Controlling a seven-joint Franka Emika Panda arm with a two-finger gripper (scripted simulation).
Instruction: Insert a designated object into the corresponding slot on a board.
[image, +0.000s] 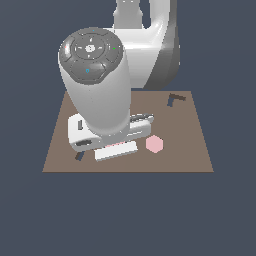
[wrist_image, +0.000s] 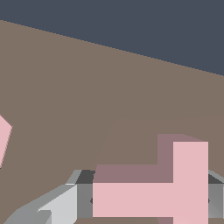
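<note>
The pink T-shaped piece (wrist_image: 175, 188) lies between my gripper's (wrist_image: 151, 201) grey fingers (wrist_image: 83, 201), which press against both of its ends. In the exterior view the gripper (image: 116, 148) is low over the front of the brown board (image: 190, 150), towards the exterior view's left, and only a thin pink sliver of the piece (image: 116, 144) shows under the hand. A small dark mark (image: 79, 156) peeks out beside the hand at the board's front left. It looks like part of the T slot, and the arm hides the rest.
A pink hexagon (image: 154, 144) lies on the board just to the exterior view's right of the gripper, and its edge (wrist_image: 3, 140) shows in the wrist view. A dark L-shaped mark (image: 175, 99) sits near the far right corner. The arm's bulk covers the board's middle left.
</note>
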